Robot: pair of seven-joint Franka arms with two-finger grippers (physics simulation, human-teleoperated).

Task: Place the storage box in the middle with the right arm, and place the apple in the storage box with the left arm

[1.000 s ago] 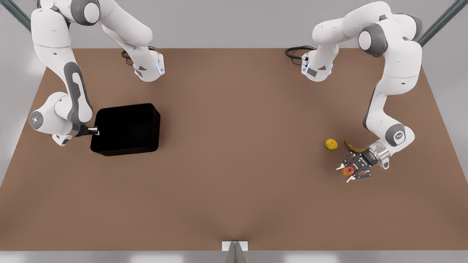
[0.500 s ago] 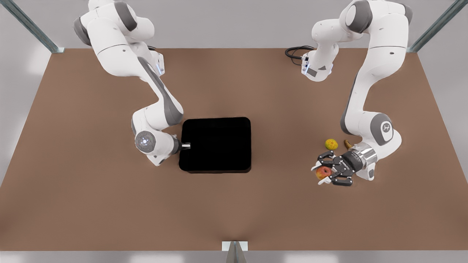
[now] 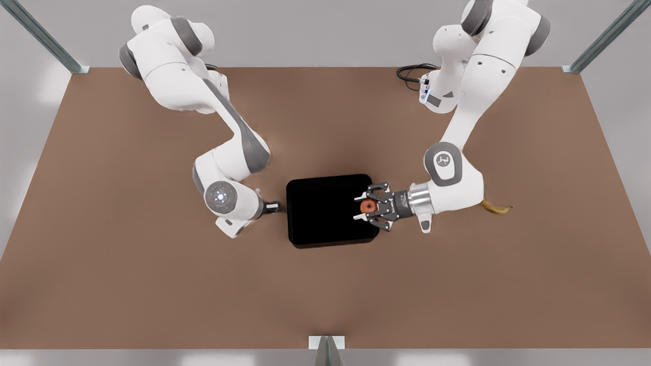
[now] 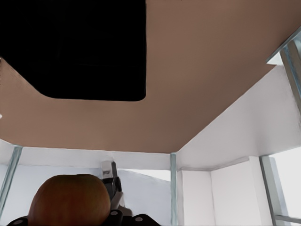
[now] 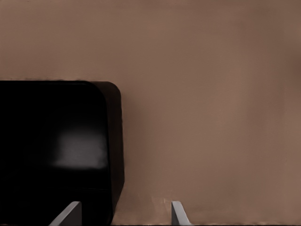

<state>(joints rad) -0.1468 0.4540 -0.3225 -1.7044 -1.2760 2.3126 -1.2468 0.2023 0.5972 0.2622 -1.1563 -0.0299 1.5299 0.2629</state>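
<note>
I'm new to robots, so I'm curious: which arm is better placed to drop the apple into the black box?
The left arm. Its claw already holds the apple over the storage box, at its edge on the front view's right. The right claw sits open beside the box's opposite wall, holding nothing.

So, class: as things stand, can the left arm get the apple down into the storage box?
Probably yes: the left gripper holds the apple over the storage box, with nothing in between.
</note>
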